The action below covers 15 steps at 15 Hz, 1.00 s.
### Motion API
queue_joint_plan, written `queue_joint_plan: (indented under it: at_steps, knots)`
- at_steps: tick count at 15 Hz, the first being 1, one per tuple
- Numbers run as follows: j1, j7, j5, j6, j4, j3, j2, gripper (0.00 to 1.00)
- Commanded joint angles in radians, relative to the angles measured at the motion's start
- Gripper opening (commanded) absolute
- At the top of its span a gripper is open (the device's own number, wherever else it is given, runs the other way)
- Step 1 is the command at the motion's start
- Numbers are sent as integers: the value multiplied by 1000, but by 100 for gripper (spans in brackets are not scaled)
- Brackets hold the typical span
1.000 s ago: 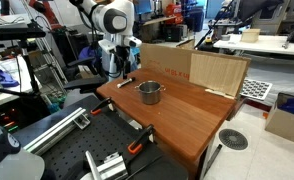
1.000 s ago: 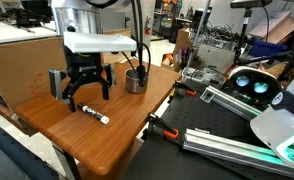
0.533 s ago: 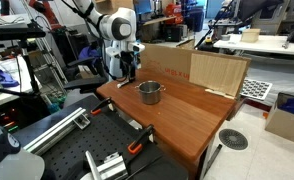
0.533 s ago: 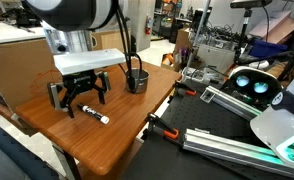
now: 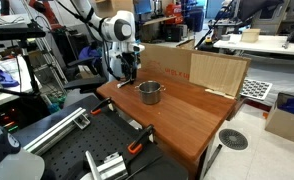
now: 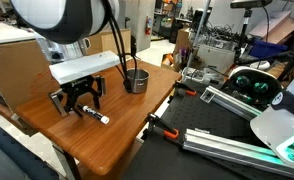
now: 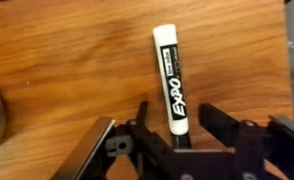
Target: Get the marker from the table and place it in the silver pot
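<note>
1. white at one end, black at the other: reads as the marker (image 7: 171, 75), lying flat on the reddish-brown table (image 7: 57, 60), not lifted and not in the pot.
2. straddled at the black end by the gripper (image 7: 165, 135), jaws spread wide, one on each side, nothing clasped. no contact with the barrel to be made out in the wrist view.
3. seen in an exterior view as well, on bare wood, right under the lowered tool (image 6: 77, 100).
4. farther along the same wood: the silver pot (image 6: 136, 80), upright, mouth open, well apart from the marker.
5. judged as the closing step of the pick, with lift, carry and drop all left to do.
6. could pivot and droop in the grip if pinched this close to the end rather than at the middle.
7. could roll or skid away if one side lands first, being round and smooth.
8. could scrape the wood if brought down too far.
9. could clip the rim and fall outside, or shove the pot, if carried low or hanging askew.
</note>
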Motion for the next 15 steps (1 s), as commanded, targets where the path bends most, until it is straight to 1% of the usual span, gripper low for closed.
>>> queue_joint_plan:
  at_steps: [1, 3, 4, 5, 6, 9, 11, 15]
  knots:
    - [24, 19, -38, -34, 39, -21, 29, 29]
    - [10, -3, -29, -60, 39, -7, 23, 14]
    - [17, -2, -42, -40, 24, -10, 10, 5]
    - [16, -7, -44, -28, 15, -7, 2, 2]
    - [13, -13, -43, -20, 4, -2, -9, 6]
    - [5, -27, -31, 0, -22, 15, -46, 6]
    - [0, -20, -17, 4, -50, 23, -97, 6]
    - [-6, -1, -43, 37, -146, 11, -261, 6]
